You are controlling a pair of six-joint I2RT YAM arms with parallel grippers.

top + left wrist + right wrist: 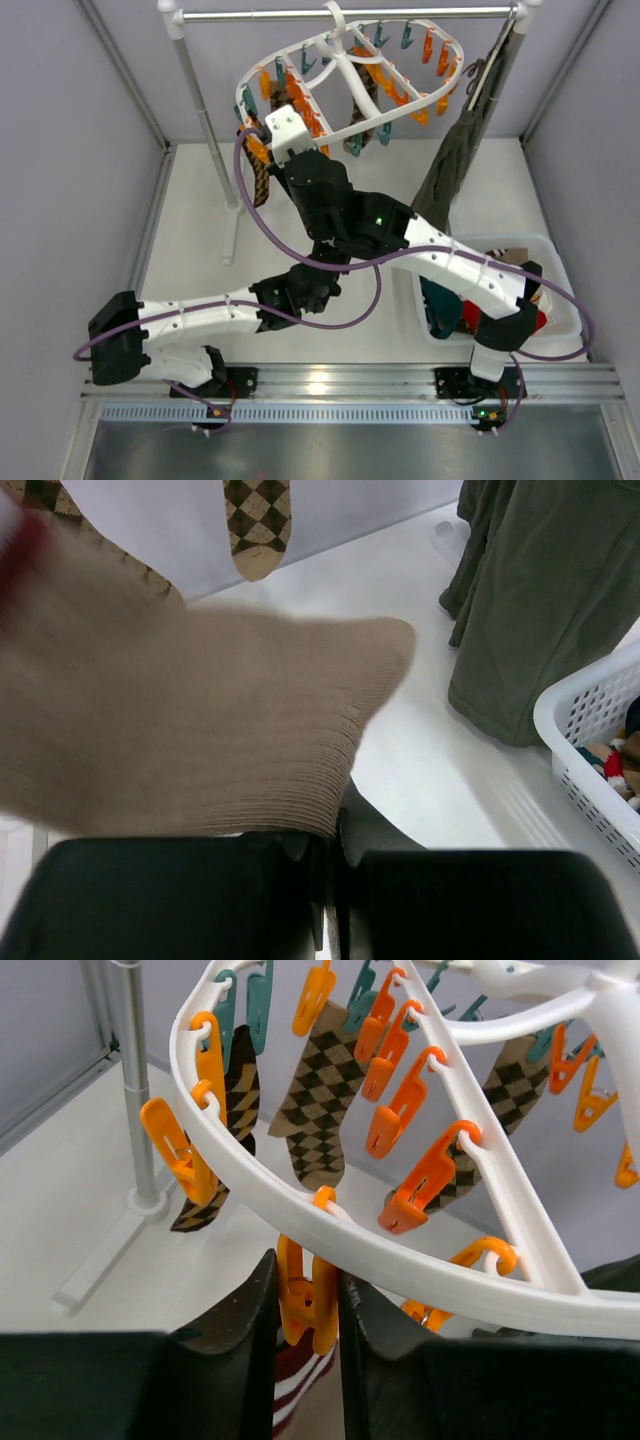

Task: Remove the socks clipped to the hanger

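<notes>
The white oval hanger (345,60) with orange and teal clips hangs from the rail; it also shows in the right wrist view (400,1260). Several argyle socks (318,1100) hang from its clips. My right gripper (308,1300) is up at the hanger's near-left rim (270,140) and is shut on an orange clip (310,1305), which holds the maroon-and-white striped cuff (295,1390) of a sock. My left gripper (335,845) is lower, under the right arm (315,285), and is shut on the toe end of a plain brown sock (200,720) that stretches up to the left.
A long olive-green garment (460,150) hangs at the rail's right end, also in the left wrist view (540,600). A white basket (562,300) of clothes stands at the right. The rail's white post and foot (228,200) stand at the left.
</notes>
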